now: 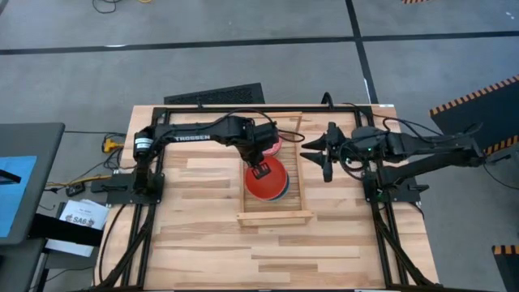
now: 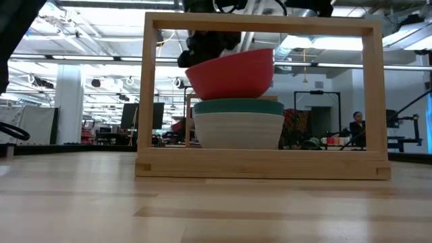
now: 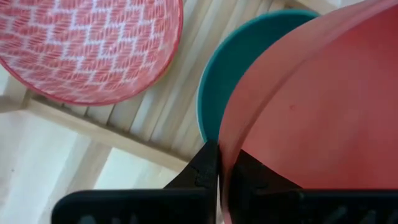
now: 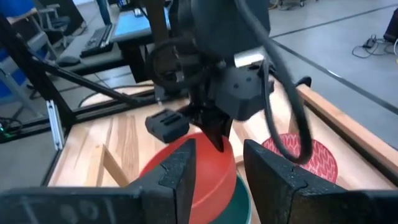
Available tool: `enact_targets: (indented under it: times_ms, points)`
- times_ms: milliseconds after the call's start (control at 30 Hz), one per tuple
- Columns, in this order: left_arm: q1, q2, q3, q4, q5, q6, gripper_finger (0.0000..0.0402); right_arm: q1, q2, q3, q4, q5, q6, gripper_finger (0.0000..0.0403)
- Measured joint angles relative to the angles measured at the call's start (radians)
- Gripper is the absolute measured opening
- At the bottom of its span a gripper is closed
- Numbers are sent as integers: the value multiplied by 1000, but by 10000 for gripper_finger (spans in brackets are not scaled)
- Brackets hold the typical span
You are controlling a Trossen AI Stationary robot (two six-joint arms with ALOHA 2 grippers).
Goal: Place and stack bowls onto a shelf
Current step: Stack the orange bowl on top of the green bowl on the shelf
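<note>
The red bowl hangs tilted over the near part of the slatted shelf. Right under it, a teal bowl sits nested in a white bowl on the slats. A pink patterned bowl rests on the shelf's far part. My left gripper is shut on the red bowl. My right gripper hovers open just right of the shelf, holding nothing. The other bowls are in view. My left gripper pinches the red bowl's rim on its far-left side. One finger is inside the bowl and the other outside, coming from above and pointing down. The bowl sits tilted, its held side lower. Its base reaches the teal bowl's rim; whether they touch I cannot tell.
The shelf's raised end rails frame the stack, and its long side rails run close beside the bowls. Bare wooden tabletop lies to the left, right and near side of the shelf.
</note>
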Motion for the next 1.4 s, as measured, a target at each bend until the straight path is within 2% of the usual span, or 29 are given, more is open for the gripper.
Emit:
enact_targets:
  times_ms: [267,500,700,1067,1200,1400]
  points:
    - [0,1,0,13,-49,0,0,0,39,0,2,0,0,159]
    - [-11,46,0,38,-17,1,0,0,46,-1,-4,-1,0,159]
    - [-22,74,-1,43,-67,1,0,-1,43,0,3,-1,0,159]
    - [-26,93,-1,56,-56,48,0,-3,44,0,1,-1,0,159]
    - [-25,93,-1,63,-67,64,13,-3,44,0,1,-1,-1,159]
    - [-22,93,-1,63,-56,86,61,-3,44,0,2,-1,-1,159]
